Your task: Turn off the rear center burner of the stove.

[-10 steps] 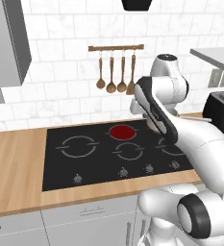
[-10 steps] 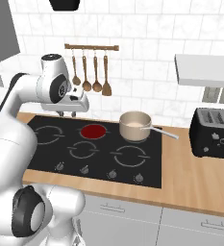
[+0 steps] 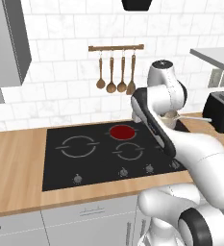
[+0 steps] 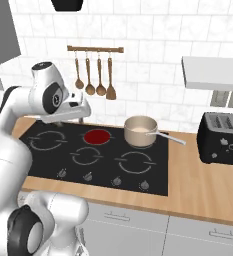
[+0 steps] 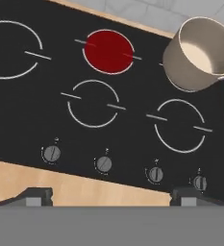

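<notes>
Little has shifted in half a second: the arm has lowered and drawn back slightly above the stove [image 3: 113,151], while the rear center burner [image 3: 122,131] glows red as before.

To do this step well, the gripper [image 5: 111,194] needs to descend toward the stove's front edge, pick out the correct knob in the row, close squarely on it and twist until the red fades. Its fingertips [image 5: 35,196] stand wide apart, gripping nothing. From the hand view, four knobs [image 5: 104,164] are clear along the front edge, with the red disc at the rear middle and a saucepan [image 5: 205,53] toward the rear right corner. From the left base view the arm hides most of the saucepan; the right base view shows it whole, beside the burner, and a toaster [image 4: 222,139] on the counter [image 4: 198,185].
</notes>
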Controlling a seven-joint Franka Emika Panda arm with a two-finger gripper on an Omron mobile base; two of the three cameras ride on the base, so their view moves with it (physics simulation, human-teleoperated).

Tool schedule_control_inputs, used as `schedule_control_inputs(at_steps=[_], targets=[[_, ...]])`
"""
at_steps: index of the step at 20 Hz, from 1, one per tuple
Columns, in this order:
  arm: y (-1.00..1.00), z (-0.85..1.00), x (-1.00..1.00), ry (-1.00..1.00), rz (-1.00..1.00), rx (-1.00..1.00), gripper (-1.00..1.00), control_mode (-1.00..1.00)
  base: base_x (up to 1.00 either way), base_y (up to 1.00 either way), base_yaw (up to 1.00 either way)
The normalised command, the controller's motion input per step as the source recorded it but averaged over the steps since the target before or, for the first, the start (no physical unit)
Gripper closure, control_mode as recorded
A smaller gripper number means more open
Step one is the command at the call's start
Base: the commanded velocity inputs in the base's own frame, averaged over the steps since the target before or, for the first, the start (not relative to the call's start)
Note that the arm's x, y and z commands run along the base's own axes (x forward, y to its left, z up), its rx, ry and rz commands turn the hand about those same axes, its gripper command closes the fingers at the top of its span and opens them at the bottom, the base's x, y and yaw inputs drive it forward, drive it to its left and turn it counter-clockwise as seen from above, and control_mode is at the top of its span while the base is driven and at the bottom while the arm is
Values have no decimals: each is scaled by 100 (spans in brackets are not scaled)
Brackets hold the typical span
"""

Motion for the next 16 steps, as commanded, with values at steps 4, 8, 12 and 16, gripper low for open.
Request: schedule_control_inputs(at_steps=[4,8,12,16], targets=[[-37,-31,2,5,67,-32,-100,-100,0,0,0],[-12,-14,13,16,74,-2,-100,-100,0,0,0],[-1,3,5,25,63,-1,-100,-100,0,0,0],[0,0,0,23,59,-14,-100,-100,0,0,0]])
